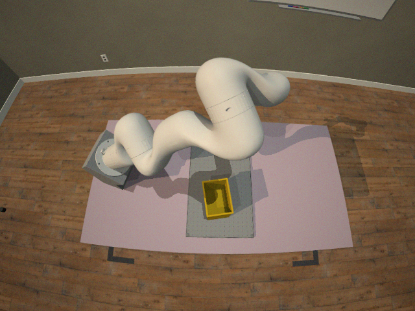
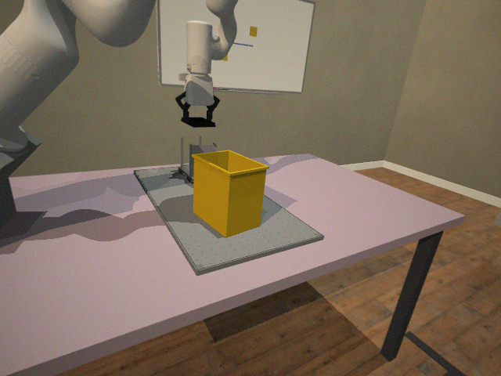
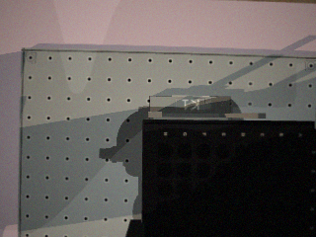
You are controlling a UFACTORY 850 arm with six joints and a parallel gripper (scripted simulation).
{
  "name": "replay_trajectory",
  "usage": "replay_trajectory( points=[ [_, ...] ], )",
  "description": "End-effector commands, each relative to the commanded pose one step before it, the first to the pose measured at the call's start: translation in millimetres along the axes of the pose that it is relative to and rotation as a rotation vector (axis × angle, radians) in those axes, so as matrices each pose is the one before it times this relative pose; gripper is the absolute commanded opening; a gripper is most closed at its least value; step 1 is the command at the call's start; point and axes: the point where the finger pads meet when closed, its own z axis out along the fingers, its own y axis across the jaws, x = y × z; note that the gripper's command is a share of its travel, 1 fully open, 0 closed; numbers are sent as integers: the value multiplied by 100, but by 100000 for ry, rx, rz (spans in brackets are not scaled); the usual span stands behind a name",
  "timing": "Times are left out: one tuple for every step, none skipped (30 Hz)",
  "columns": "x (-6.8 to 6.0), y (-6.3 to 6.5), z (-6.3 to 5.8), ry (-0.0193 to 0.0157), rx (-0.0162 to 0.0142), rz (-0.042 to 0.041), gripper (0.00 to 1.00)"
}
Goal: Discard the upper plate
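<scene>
My gripper (image 2: 198, 120) is shut on the black 96-well plate (image 2: 199, 121) and holds it level in the air, well above the stack rack K1 (image 2: 196, 157). The rack stands on the grey pegboard behind the yellow bin W1 (image 2: 228, 190), which is upright and open at the top. In the wrist view the dark plate (image 3: 228, 178) fills the lower right, and the rack's K1 label (image 3: 190, 104) shows just beyond its edge. In the overhead view the arm hides the gripper and the rack; the bin (image 1: 216, 197) shows near the pegboard's middle. The lower plate is hidden.
The pegboard lies on a pink table top. The arm's base (image 1: 107, 159) stands at the table's left side. A whiteboard (image 2: 236, 44) hangs on the wall behind the rack.
</scene>
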Motion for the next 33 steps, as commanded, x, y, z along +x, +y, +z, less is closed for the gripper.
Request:
replay_trajectory(
  points=[
    [25,63,-646,53,-66,38,0],
    [0,1,-168,0,1,0,0],
    [0,0,-167,0,0,0,0],
    [0,0,-167,0,0,0,0],
    [0,0,-167,0,0,0,0],
    [0,0,-167,0,0,0,0],
    [0,0,-167,0,0,0,0],
    [0,0,-167,0,0,0,0],
    [0,0,-167,0,0,0,0],
    [0,0,-167,0,0,0,0],
    [0,0,-167,0,0,0,0],
    [0,0,-167,0,0,0,0],
    [0,0,-167,0,0,0,0],
    [0,0,-167,0,0,0,0],
    [0,0,-3,0,0,0,0],
    [0,0,0,0,0,0,0],
    [0,0,0,0,0,0,0],
    [0,0,0,0,0,0,0],
    [0,1,-1,0,0,0,0],
    [0,0,0,0,0,0,0],
    [0,-3,6,1,-2,1,0],
    [0,1,-2,0,0,0,0],
    [0,1,-1,0,0,0,0],
    [0,0,-1,0,0,0,0],
    [0,0,-1,0,0,0,0],
    [0,0,-1,0,0,0,0],
    [0,0,0,0,0,0,0],
    [0,0,0,0,0,0,0],
    [-328,-54,16,-1,-1,-3333,0],
    [-326,-65,17,-1,-1,-3333,0],
    [-324,-76,17,-1,-1,-3333,0],
    [-321,-87,17,-1,-1,-3333,0],
    [-319,-96,16,-1,0,-544,0]
  ],
)
